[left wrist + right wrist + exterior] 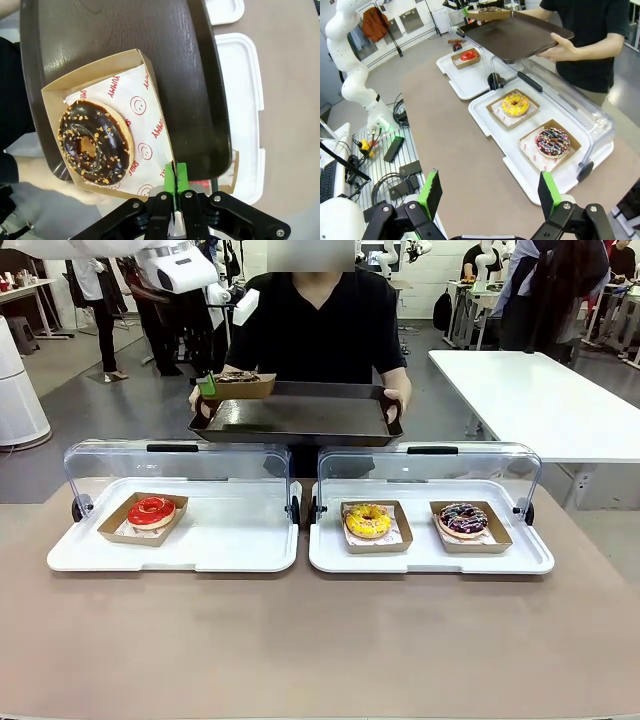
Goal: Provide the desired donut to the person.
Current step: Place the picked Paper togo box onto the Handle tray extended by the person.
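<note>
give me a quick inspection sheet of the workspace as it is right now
surface: tan table carrying white display trays, clear lids raised
job's things: chocolate donut in a cardboard tray, over a corner of the brown tray that the person holds; red donut, yellow donut and sprinkled donut lie in the display trays
clutter: nothing seen
grippers: left gripper shut on the cardboard tray's edge; right gripper open, holding nothing
cables: loose cables on a rack beside the table
surroundings: white table and other people behind the person
</note>
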`<state>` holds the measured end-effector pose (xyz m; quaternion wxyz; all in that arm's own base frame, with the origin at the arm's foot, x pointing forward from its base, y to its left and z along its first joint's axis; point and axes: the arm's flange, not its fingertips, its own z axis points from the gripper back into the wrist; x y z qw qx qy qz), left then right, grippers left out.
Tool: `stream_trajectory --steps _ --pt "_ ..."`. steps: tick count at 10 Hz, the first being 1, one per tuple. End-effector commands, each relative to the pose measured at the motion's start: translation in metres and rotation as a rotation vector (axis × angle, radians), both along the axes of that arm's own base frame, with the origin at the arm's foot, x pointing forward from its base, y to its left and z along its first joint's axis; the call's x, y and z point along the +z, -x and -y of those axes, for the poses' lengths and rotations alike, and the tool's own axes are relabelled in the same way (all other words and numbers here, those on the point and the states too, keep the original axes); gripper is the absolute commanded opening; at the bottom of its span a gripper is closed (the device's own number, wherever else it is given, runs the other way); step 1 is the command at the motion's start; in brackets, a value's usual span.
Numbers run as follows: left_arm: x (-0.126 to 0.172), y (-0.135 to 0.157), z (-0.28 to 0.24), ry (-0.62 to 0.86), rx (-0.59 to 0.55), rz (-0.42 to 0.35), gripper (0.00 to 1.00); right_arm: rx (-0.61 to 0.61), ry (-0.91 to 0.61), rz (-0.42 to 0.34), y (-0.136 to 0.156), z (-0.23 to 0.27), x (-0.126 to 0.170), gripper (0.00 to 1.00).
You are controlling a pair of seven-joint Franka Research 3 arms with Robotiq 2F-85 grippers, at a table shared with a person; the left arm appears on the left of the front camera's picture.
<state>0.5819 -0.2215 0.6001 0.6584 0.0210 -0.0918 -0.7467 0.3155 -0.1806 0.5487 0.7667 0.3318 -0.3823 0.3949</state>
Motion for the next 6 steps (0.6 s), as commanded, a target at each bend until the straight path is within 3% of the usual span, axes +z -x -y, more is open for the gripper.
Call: stream_trajectory --steps 1,5,6 --pt "0.002 -0.022 -0.001 -0.038 -0.024 -0.023 0.01 0.006 -0.019 0.013 -0.001 0.000 0.000 1.00" --pt "-0.025 -0.033 -0.003 -0.045 -0.006 -0.073 0.01 0.006 -0.019 0.013 -0.001 0.000 0.000 1.00" --pt "-0.025 -0.037 -0.002 -0.042 -0.008 -0.088 0.50 0.006 -0.019 0.013 -0.001 0.000 0.000 1.00"
